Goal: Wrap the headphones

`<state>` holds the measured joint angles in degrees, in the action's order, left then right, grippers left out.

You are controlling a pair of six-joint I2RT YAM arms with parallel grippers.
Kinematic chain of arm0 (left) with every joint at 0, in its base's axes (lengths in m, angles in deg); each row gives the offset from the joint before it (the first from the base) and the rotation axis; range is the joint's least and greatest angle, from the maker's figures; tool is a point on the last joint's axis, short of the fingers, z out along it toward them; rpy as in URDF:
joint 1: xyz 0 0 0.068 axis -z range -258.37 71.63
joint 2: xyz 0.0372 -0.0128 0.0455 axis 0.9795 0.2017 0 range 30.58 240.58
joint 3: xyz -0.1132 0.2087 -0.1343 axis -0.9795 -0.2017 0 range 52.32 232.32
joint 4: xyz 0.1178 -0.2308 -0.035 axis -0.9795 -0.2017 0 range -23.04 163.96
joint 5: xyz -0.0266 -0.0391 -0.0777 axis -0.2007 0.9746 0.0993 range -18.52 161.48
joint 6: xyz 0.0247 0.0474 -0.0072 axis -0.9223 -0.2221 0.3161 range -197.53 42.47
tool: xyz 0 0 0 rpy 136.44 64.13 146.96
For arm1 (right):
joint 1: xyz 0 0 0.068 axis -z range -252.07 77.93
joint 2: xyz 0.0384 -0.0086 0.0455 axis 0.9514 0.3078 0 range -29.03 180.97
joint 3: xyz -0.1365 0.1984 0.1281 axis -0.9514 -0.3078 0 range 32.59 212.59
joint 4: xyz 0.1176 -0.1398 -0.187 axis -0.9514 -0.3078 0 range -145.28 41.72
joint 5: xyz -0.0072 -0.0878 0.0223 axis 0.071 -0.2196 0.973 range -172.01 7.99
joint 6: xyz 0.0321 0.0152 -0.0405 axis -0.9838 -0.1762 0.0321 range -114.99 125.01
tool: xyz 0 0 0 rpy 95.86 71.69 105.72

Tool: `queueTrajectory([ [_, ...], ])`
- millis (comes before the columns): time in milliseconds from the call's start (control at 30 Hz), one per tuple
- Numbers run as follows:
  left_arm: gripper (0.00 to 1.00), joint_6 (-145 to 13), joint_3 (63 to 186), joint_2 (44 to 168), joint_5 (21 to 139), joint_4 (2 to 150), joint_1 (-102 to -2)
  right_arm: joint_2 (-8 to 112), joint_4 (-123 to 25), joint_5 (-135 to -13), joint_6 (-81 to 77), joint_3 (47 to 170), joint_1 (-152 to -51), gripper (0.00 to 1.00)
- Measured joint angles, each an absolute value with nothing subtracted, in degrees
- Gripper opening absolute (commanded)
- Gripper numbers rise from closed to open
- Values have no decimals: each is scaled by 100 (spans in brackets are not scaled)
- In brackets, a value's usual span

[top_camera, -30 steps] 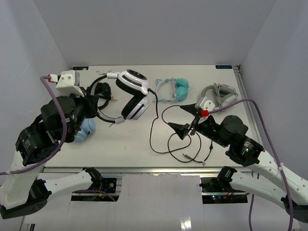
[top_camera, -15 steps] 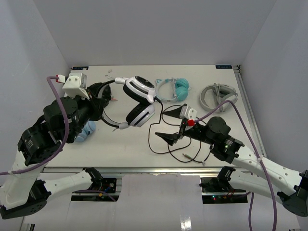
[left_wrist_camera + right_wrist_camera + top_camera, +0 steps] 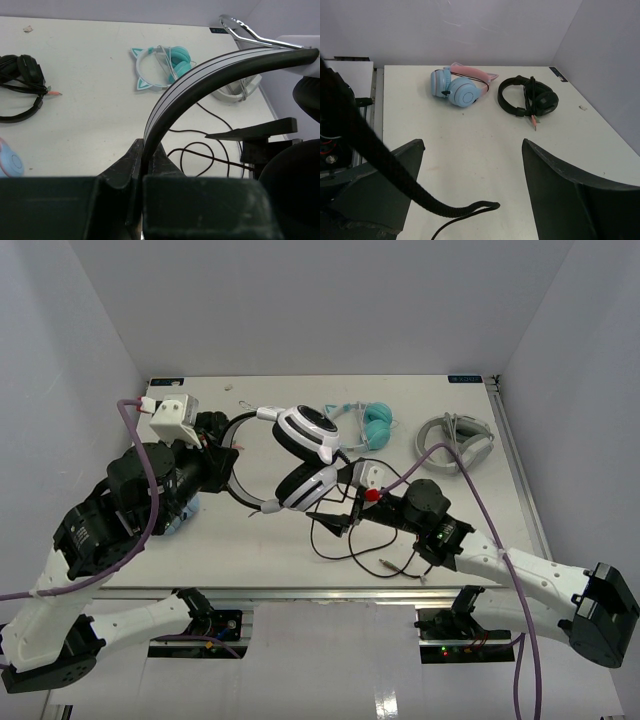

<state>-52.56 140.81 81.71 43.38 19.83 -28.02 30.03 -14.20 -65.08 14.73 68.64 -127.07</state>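
The headphones [image 3: 308, 430] hang above the middle of the table, white ringed ear cups toward the right. My left gripper [image 3: 222, 445] is shut on their headband [image 3: 200, 80], which rises in an arc out of the closed jaws [image 3: 147, 160]. Their thin black cable [image 3: 385, 562] lies in loops on the table below and to the right. My right gripper [image 3: 343, 502] stands open just under the lower ear cup. In the right wrist view a loop of the cable [image 3: 470, 207] reaches in between the wide-apart fingers [image 3: 395, 170], gripped by neither.
Teal cat-ear headphones [image 3: 365, 425] and grey-and-white headphones [image 3: 455, 438] lie at the back right. Small black headphones [image 3: 530, 100] and blue-and-pink headphones [image 3: 457, 90] lie on the left side, by my left arm. White walls close the table at back and sides.
My left gripper has carried the headphones rightward, toward the table's middle. My right arm has swung left over the cable loops until its open gripper is just below the ear cups.
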Motion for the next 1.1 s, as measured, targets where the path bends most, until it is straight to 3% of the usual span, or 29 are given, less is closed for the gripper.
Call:
queueTrajectory([
  [567, 0, -5044, 14138, 7793, 4441, 2286, -2802, 3847, 12, -5968, 1376, 6219, -12705, 57],
  [767, 0, -5025, 14118, 7712, 4449, 2322, -2802, 4087, 404, -5863, 1245, 6169, -12705, 39],
  [967, 0, -4997, 14105, 7585, 4472, 2335, -2802, 4238, 696, -5827, 1143, 6075, -12705, 11],
  [1100, 0, -4963, 13997, 7448, 4671, 2411, -2804, 4327, 726, -5802, 1101, 6075, -12705, 8],
])
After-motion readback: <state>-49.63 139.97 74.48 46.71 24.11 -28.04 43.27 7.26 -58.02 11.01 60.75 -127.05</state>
